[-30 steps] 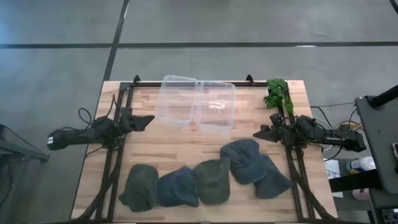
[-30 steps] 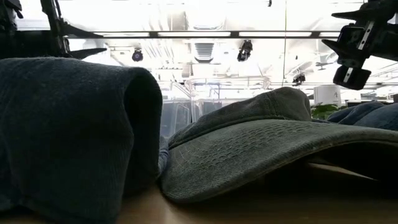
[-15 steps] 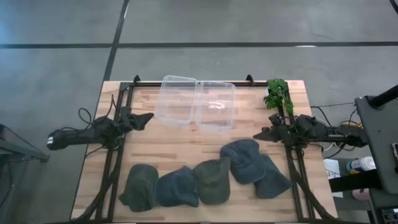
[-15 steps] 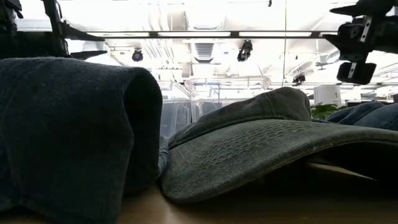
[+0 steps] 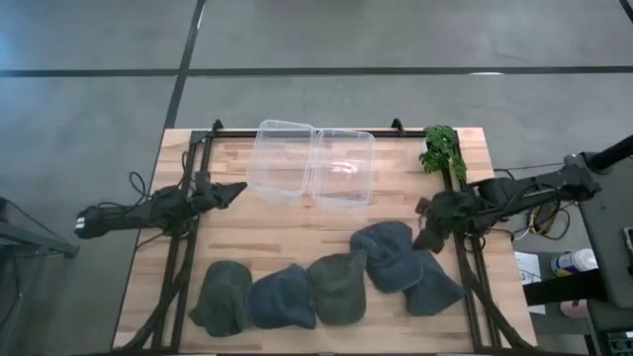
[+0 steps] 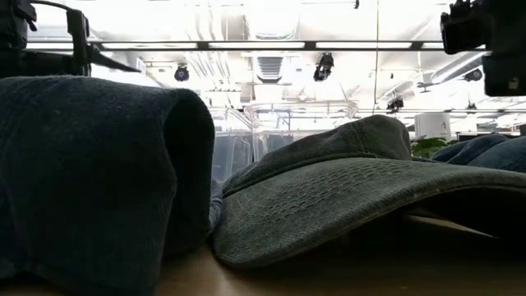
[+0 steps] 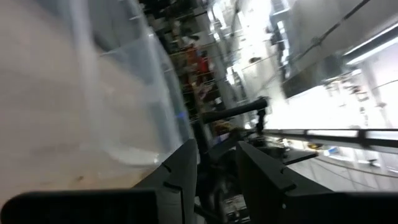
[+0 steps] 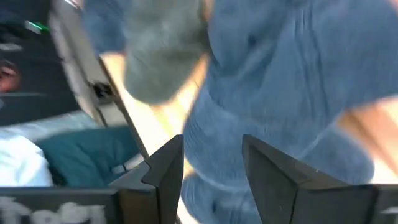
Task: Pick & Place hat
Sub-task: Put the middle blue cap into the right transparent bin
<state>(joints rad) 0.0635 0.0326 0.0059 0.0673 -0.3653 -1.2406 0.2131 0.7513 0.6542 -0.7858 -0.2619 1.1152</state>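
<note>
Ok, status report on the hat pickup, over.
Right gripper jaws open, above the blue hat. Left gripper idle beside the clear container. Nothing held. No obstruction seen.

Lab or workshop — concrete floor, exposed ceiling ducts.

My bench, a light wooden table, stands on a grey floor of large slabs crossed by dark seams, one running across behind the table and one slanting away from its far left corner. A grey cabinet stands just beside the table on my right side. Seen level across the table, the ceiling is very bright, with long strip lights and dark spot fixtures hung from a horizontal rail. Ducting and pale framework crowd the space beyond; detail there is too washed out to tell.
</note>
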